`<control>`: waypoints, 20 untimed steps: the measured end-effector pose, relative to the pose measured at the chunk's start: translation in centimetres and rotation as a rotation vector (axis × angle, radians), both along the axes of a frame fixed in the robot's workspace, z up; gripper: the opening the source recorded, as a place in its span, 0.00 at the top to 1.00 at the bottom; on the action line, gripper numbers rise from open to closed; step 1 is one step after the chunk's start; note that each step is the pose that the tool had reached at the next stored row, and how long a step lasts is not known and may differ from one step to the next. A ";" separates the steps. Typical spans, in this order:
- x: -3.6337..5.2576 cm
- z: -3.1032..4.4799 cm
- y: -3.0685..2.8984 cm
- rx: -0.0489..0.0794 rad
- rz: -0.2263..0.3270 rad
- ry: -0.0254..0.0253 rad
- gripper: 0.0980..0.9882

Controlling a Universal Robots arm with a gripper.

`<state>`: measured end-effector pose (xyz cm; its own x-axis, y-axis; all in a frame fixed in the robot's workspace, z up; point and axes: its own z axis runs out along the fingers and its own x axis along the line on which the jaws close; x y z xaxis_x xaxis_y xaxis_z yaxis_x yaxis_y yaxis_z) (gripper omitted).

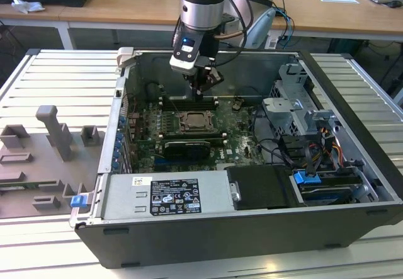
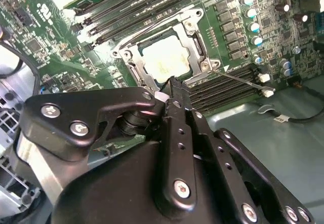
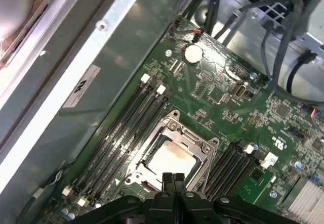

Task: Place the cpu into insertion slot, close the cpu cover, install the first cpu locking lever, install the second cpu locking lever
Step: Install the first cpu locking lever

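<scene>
The cpu (image 2: pixel 166 58) (image 3: pixel 169 161) lies flat in the insertion slot (image 1: pixel 192 123) on the green motherboard, its pale metal face showing. The cpu cover (image 2: pixel 196 41) (image 3: pixel 196 142) is down over it, framing the chip through its window. A thin metal locking lever (image 2: pixel 243 80) sticks out from one corner of the socket over the memory slots. My gripper (image 1: pixel 203 89) (image 2: pixel 169 90) (image 3: pixel 172 176) hangs just above the socket's edge. Its black fingers are shut together with nothing between them.
The open computer case (image 1: pixel 352 102) walls the board in on all sides. Long black memory slots (image 3: pixel 129 125) flank the socket. Cables and a drive cage (image 1: pixel 296 112) crowd the exterior view's right. A power supply (image 1: pixel 167 194) sits at the front. Grey fixtures (image 1: pixel 56 134) stand outside the case.
</scene>
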<state>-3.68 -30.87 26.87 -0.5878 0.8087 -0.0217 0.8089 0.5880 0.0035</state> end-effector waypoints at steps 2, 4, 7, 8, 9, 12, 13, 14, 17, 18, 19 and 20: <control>0.00 0.00 0.00 0.000 0.035 0.0000 0.99; 0.00 0.00 0.00 0.000 0.088 0.0000 0.99; 0.00 0.00 0.00 0.000 0.158 0.0000 0.99; 0.00 -0.01 0.00 0.000 0.183 0.0000 0.99; 0.00 -0.01 0.00 0.000 0.207 0.0000 0.99; 0.00 -0.01 0.00 0.000 0.256 -0.0001 0.99; 0.00 -0.01 0.00 0.000 0.272 0.0000 0.99; 0.00 0.00 0.00 0.000 0.290 0.0000 0.99; 0.00 -0.01 0.00 0.000 0.352 -0.0001 0.99; 0.00 -0.01 0.00 0.000 0.367 0.0000 0.99; 0.00 -0.02 0.00 0.000 0.384 0.0000 0.99; 0.00 -0.03 0.00 0.000 0.400 0.0000 0.99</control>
<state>-3.69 -30.87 26.84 -0.8561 0.5163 -0.0217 0.5163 0.8564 0.0034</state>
